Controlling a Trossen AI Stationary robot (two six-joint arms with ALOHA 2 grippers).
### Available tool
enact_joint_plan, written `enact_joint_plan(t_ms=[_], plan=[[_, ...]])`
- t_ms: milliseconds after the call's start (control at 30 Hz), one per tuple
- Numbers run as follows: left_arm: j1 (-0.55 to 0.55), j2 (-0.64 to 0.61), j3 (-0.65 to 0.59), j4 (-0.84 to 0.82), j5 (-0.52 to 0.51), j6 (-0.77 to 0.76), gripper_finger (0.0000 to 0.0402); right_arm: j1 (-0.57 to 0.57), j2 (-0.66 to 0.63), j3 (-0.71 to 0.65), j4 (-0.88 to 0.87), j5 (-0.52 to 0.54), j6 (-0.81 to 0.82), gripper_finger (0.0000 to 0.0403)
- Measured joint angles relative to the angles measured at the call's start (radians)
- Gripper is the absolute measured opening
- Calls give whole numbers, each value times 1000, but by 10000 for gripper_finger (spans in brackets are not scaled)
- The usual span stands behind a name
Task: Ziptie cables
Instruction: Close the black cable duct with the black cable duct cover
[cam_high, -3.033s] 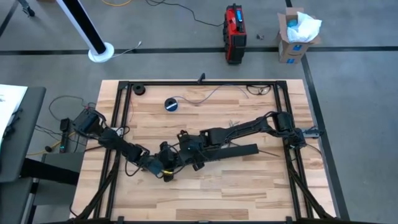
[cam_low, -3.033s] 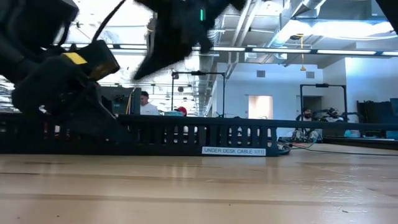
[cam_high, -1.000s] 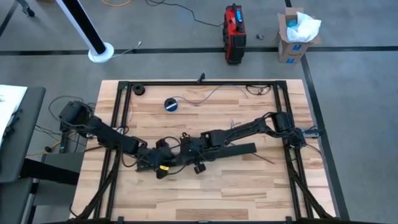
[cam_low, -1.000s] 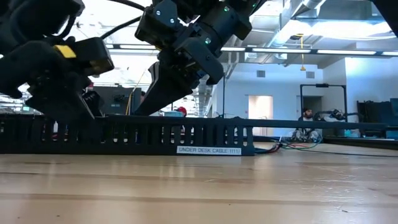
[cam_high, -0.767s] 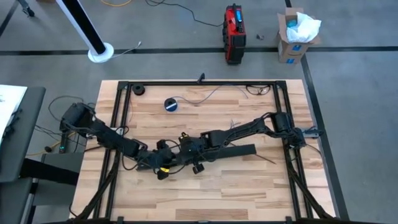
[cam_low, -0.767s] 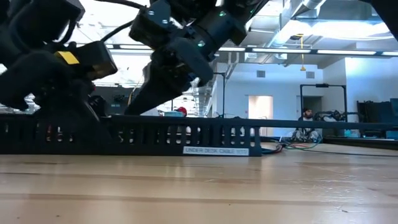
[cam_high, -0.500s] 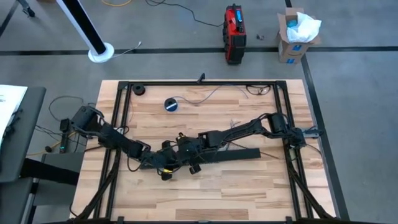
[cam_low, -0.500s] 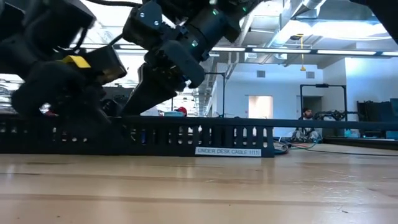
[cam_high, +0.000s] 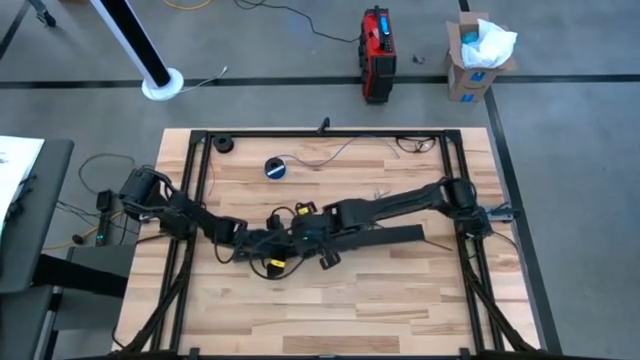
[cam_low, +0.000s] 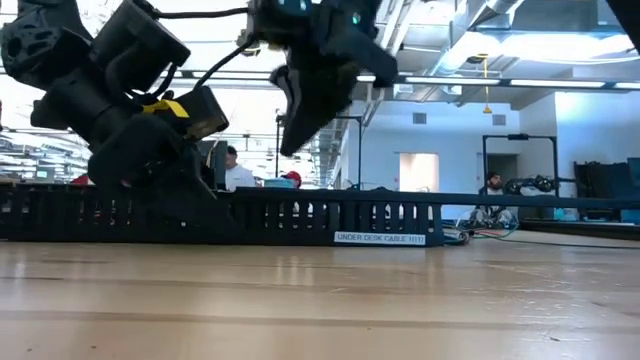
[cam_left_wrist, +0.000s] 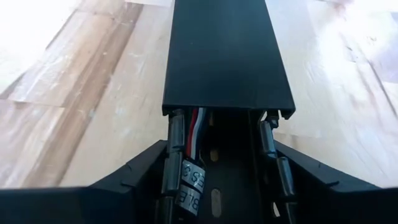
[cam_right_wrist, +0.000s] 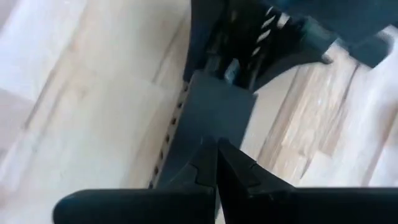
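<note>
Both arms reach toward the middle of the wooden table (cam_high: 400, 300), meeting over a long black slotted cable duct (cam_high: 385, 237) that lies flat across the boards. The left arm comes in low from the table's left edge, and the left gripper (cam_high: 262, 247) is at the duct's left end, its fingers (cam_left_wrist: 146, 168) spread either side of the channel and closed against its outer walls, so it has hold of the duct. The right arm stretches in a long diagonal from the right edge; the right gripper (cam_low: 300, 110) hangs above the duct, clear of it in the low view, with its two fingers (cam_right_wrist: 208, 163) pressed together and nothing seen between them.

Where the duct's lid stops, the cables (cam_left_wrist: 194, 127) show inside the open channel as white, red and dark strands running along one wall, beside a white printed label (cam_left_wrist: 189, 190). Most of their length is hidden under the lid. From above, the joined grippers cover that end of the duct. More thin wires (cam_high: 335, 150) lie loose near the far edge, by a small blue tape roll (cam_high: 276, 167)
</note>
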Motion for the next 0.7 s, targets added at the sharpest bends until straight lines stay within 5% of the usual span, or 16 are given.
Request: enact_joint_plan(t_ms=[700], plan=[[6, 2, -2, 33, -3, 117, 254, -6, 153, -11, 297, -59, -80, 0]])
